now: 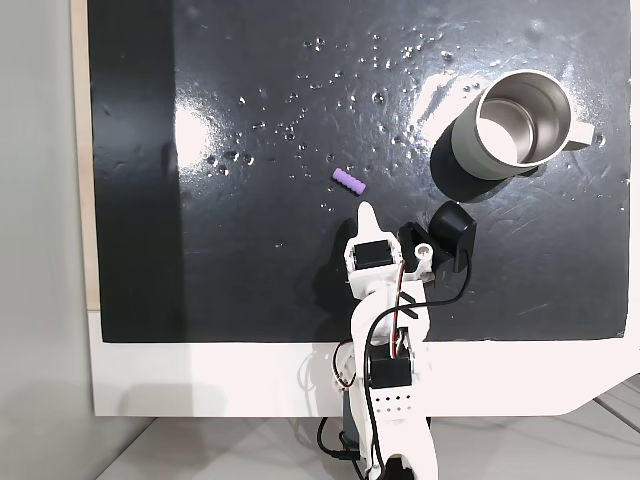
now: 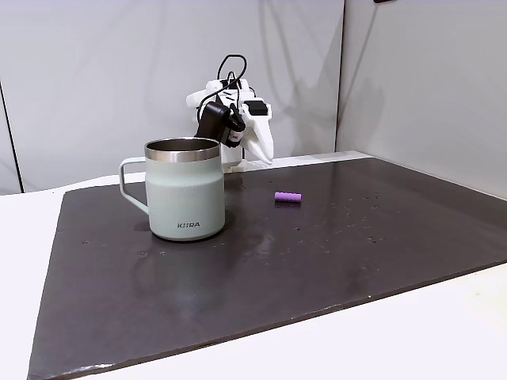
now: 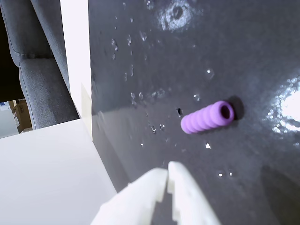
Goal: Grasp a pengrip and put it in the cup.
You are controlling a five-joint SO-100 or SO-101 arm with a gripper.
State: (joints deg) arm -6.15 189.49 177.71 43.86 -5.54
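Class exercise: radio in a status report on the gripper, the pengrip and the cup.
Gripper shut, empty, just short of the pengrip. Pengrip lying on the mat, untouched. Cup upright, off to the right in the top-down fixed view. Nothing between them.

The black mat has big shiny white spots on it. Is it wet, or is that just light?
Mostly light: in a fixed view from above, lamp glare makes white patches on the mat, brightest beside the cup. In the wrist view, glare shows right of the pengrip, and the white gripper looks blurry up close. The little specks could be droplets or bumps; I can't tell.
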